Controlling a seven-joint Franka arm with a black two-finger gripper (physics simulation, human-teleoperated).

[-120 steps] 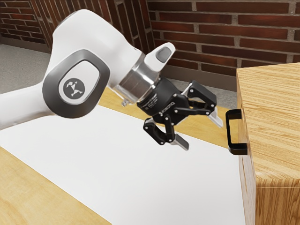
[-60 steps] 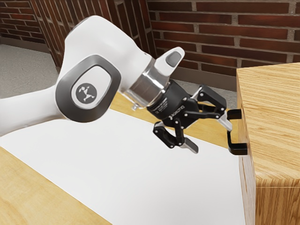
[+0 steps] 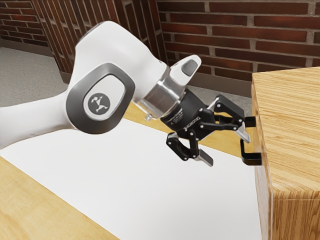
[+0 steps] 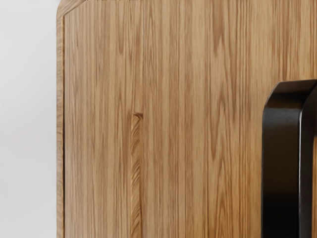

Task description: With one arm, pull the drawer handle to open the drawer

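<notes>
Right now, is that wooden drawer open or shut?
Slightly open. The drawer front stands slightly out from the cabinet. The open claw is at the handle, not gripping it.

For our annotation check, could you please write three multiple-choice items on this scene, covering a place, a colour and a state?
1. Where is the handle? A on the cabinet's front; B on the cabinet's top; C on the floor.
2. What colour is the handle? A silver; B black; C red.
3. How is the pincer? A shut on the handle; B holding a cup; C open.
Key: 1 A, it juts from the wooden front; 2 B, it is dark against the wood; 3 C, it gapes wide, gripping nothing.
</notes>
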